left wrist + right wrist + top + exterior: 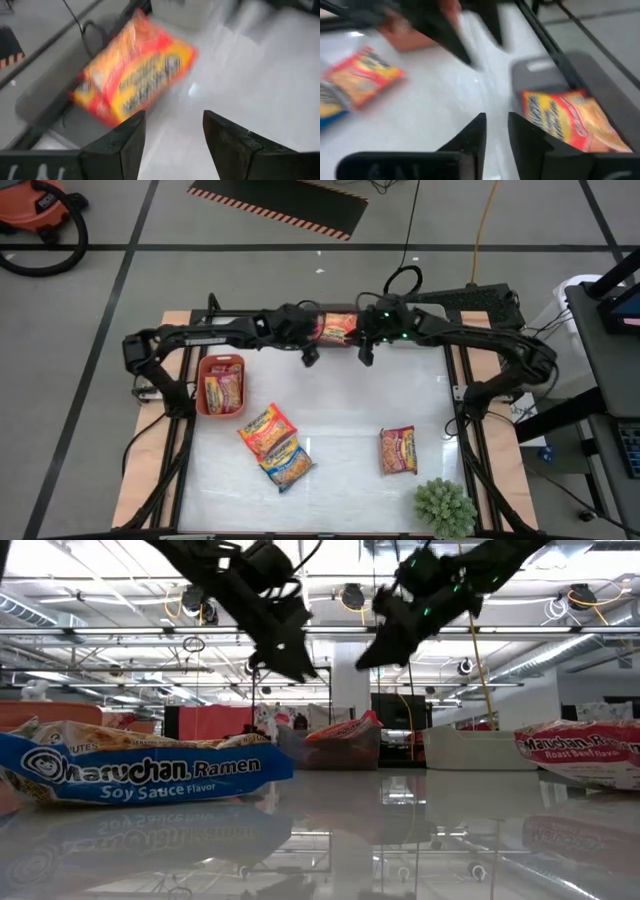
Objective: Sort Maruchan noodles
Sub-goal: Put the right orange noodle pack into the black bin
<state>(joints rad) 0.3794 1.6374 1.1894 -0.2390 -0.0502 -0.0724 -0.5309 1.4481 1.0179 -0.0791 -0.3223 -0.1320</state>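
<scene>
Both grippers hover at twelve o'clock over the white surface. The left gripper and the right gripper have empty, parted fingers, flanking a red-trimmed orange crinkly ramen packet in the grey bin.

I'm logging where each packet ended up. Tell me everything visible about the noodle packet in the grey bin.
The noodle packet is a flat, crinkly plastic pack with an orange-yellow front and red trim. It lies face up in the grey bin at the table's far edge, between the two grippers; neither touches it. Its print is too blurred to read.
</scene>
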